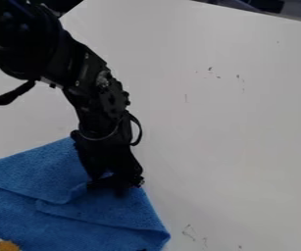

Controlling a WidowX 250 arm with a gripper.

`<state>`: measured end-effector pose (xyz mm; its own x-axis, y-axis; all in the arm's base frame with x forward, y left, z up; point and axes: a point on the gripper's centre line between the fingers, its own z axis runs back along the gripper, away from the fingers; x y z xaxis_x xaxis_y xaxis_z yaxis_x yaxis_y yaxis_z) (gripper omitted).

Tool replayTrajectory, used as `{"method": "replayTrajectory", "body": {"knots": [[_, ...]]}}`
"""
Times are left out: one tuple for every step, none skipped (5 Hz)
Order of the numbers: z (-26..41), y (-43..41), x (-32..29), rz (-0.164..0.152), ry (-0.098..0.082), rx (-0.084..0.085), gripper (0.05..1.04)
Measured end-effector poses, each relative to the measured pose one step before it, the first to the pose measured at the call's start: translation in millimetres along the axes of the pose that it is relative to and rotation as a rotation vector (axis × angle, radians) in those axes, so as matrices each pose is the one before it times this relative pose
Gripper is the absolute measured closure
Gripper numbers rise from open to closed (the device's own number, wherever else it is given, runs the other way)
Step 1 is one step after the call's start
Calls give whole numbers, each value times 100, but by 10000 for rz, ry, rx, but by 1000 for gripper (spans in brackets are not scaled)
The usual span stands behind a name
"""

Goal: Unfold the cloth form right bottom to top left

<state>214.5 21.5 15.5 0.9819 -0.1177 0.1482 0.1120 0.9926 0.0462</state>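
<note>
1. The black pincer (116, 184) hangs down over the blue cloth (93, 223), at the upper right part of it. How far open it is I cannot tell, nor whether it has hold of any fabric.
2. Around and below it lies the cloth, on the near left part of the bench (224, 142), well apart from the bench's right edge. One corner points toward the far edge, beside the pincer's upper body; another points toward the near right corner.
3. The cloth is partly folded: a flap edge runs from its left side to just left of the pincer, and a second layered edge crosses below, toward the right-hand corner.
4. Above the pincer, the black arm (81, 73) slants in from the upper left, with a thin cable loop (138, 130) on its right side.
5. Near the cloth's lower left side sit an orange-yellow thing (7, 245) and a dark one beside it.
6. Farther out, small dark marks dot the pale bench top.
</note>
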Motion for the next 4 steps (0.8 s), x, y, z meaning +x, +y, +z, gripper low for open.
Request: {"method": "replayTrajectory", "body": {"knots": [[7, 55, 108, 5, 109, -2, 721], [21, 38, -97, -6, 81, 19, 923], [725, 428, 291, -36, 160, 228, 1008], [2082, 879, 1384, -774, 71, 506, 1016]]}}
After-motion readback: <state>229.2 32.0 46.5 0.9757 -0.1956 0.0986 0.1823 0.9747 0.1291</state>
